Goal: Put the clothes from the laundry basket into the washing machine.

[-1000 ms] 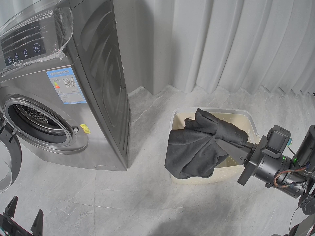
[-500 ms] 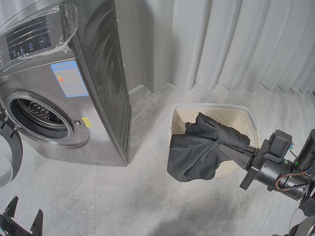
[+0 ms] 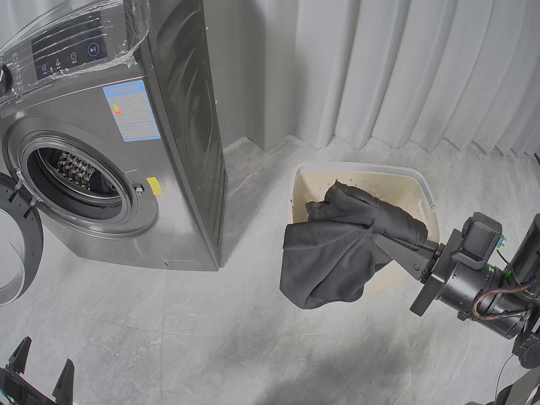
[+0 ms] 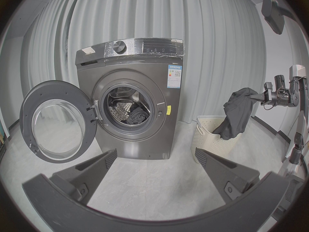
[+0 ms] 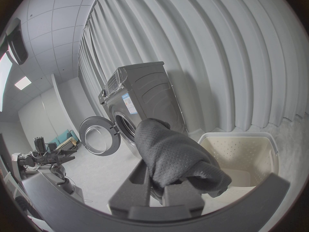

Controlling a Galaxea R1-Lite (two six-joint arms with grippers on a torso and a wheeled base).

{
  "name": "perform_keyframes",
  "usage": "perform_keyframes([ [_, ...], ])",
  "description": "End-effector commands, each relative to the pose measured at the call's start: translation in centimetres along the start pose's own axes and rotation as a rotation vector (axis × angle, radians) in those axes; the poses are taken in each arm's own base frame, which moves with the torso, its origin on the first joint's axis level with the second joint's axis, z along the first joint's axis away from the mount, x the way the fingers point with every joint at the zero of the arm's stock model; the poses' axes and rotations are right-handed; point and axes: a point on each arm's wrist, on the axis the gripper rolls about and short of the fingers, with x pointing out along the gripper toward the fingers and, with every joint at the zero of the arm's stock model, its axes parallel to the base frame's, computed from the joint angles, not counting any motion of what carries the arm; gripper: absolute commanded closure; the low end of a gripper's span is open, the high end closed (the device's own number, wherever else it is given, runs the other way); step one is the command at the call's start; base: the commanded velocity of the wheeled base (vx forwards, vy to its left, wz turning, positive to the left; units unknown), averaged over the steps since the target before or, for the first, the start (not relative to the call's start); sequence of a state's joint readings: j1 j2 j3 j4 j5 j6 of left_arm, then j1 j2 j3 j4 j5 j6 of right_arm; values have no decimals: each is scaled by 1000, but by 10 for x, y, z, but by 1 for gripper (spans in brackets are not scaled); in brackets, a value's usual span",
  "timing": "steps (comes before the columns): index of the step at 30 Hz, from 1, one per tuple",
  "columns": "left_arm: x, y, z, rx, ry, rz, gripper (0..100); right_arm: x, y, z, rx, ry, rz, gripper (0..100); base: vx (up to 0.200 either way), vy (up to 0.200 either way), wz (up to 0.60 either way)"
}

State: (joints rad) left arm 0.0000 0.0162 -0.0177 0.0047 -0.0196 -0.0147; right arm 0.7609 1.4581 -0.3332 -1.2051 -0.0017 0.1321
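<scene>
Left, washing machine (image 3: 185,113); right, basket (image 3: 419,184); garment (image 3: 332,254) above.

I can read no wording anywhere. On the front of the washing machine (image 3: 185,113), a blue-edged label (image 3: 131,111) carries coloured bars and a square code, but its print is too fine to read. A small yellow sticker (image 3: 153,185) sits just beside the door opening (image 3: 79,178), and its marks are unreadable. The control panel (image 3: 67,54) shows lit white icons, among them a play-pause symbol (image 3: 93,48). From my left wrist, I see a pale sticker (image 4: 87,50) near the dial (image 4: 119,46).
</scene>
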Motion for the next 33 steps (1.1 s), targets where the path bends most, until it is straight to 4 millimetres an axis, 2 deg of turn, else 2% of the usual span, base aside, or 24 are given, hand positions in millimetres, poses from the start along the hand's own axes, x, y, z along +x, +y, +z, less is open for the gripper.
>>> perform_keyframes([
  [1, 1, 0, -5, 1, 9, 1, 0, 3, 2, 2, -1, -21, 11, 100, 0, 200, 0],
  [9, 1, 0, -5, -1, 9, 1, 0, 12, 7, -8, 3, 4, 38, 100, 0, 200, 0],
  [25, 1, 0, -5, -8, 9, 3, 0, 23, 8, -2, 4, -50, 38, 100, 0, 200, 0],
  [33, 1, 0, -5, -8, 9, 3, 0, 24, 9, 2, 5, -80, 37, 100, 0, 0, 0],
])
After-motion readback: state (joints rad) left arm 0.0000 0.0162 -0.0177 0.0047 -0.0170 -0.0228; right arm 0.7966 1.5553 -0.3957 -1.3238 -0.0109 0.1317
